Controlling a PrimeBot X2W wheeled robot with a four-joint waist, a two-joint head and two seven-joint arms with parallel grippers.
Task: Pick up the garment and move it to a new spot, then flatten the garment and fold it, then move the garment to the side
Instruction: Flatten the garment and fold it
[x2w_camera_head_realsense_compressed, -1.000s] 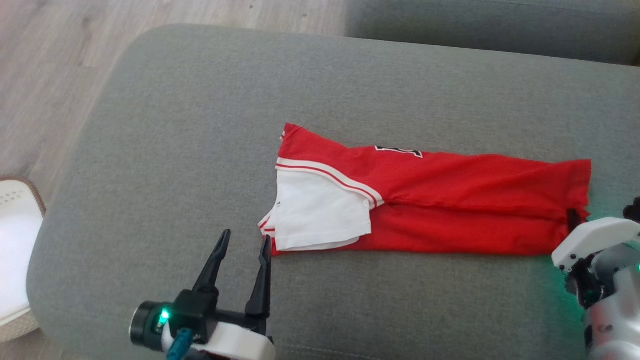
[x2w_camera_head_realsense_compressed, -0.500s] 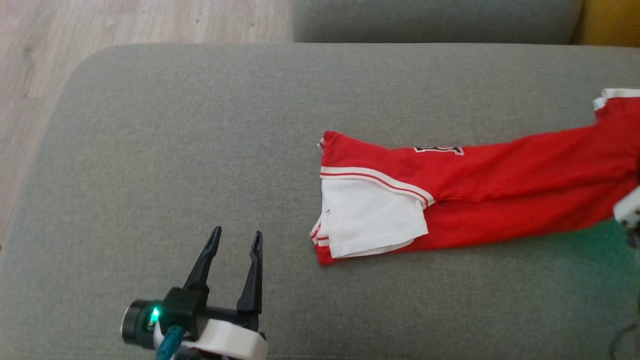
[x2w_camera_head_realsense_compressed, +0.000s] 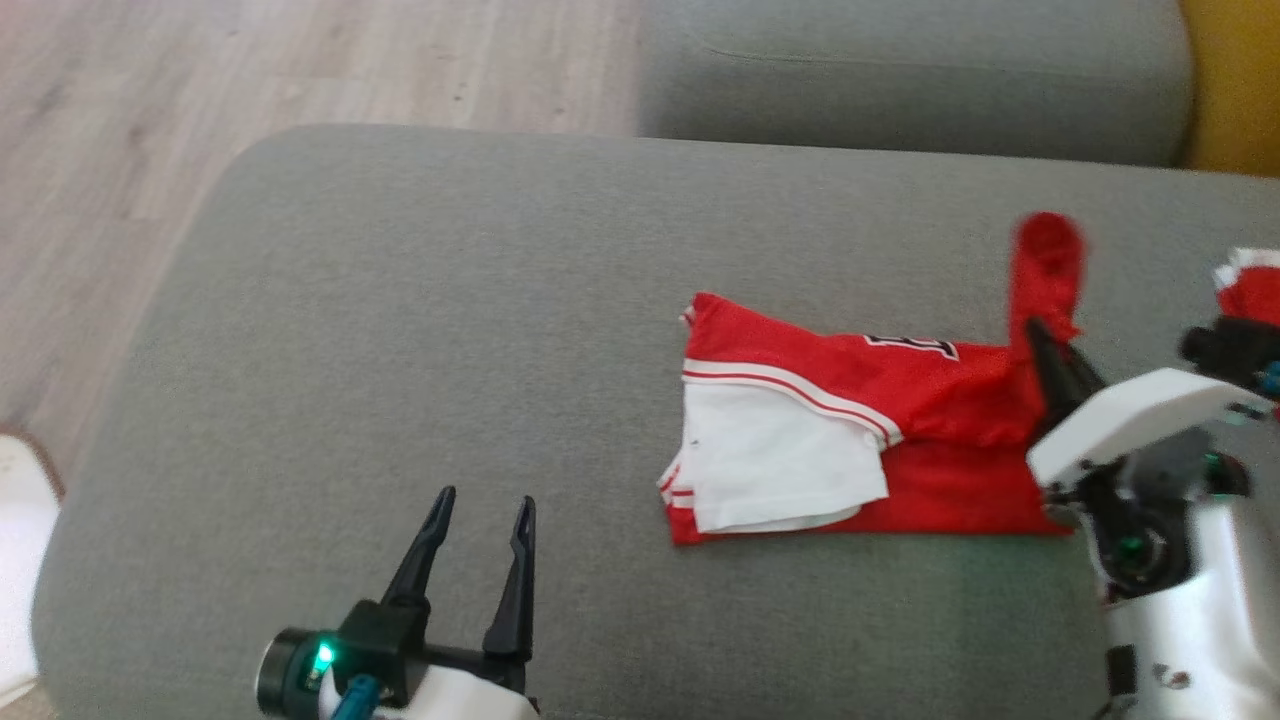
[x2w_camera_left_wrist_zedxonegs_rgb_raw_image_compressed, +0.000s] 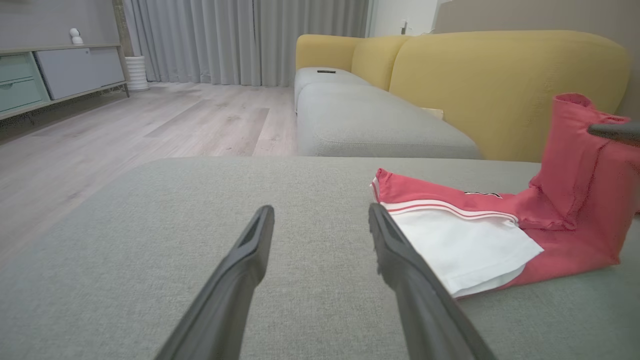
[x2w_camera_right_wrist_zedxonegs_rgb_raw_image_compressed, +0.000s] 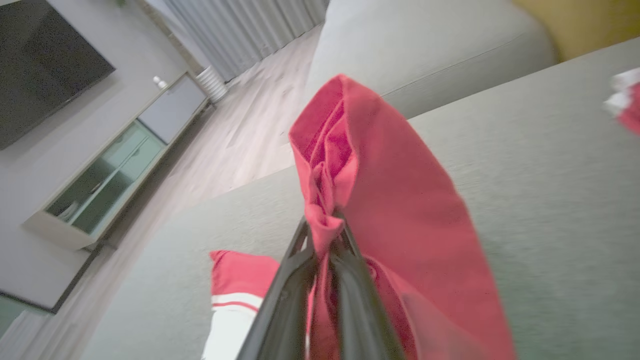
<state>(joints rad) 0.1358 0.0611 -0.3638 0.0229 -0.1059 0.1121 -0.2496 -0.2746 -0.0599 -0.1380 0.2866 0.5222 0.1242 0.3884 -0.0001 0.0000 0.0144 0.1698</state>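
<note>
You are working in a home living room: a grey sofa seat (x2w_camera_left_wrist_zedxonegs_rgb_raw_image_compressed: 150, 260) lies under your left gripper (x2w_camera_left_wrist_zedxonegs_rgb_raw_image_compressed: 321, 210), yellow backrests (x2w_camera_left_wrist_zedxonegs_rgb_raw_image_compressed: 500, 85) rise ahead to its right, and long grey curtains (x2w_camera_left_wrist_zedxonegs_rgb_raw_image_compressed: 225, 40) hang far ahead. To its left stretch pale wood flooring (x2w_camera_left_wrist_zedxonegs_rgb_raw_image_compressed: 125, 130) and a low sideboard (x2w_camera_left_wrist_zedxonegs_rgb_raw_image_compressed: 65, 75), with a dark television (x2w_camera_right_wrist_zedxonegs_rgb_raw_image_compressed: 45, 65) on the wall above.
</note>
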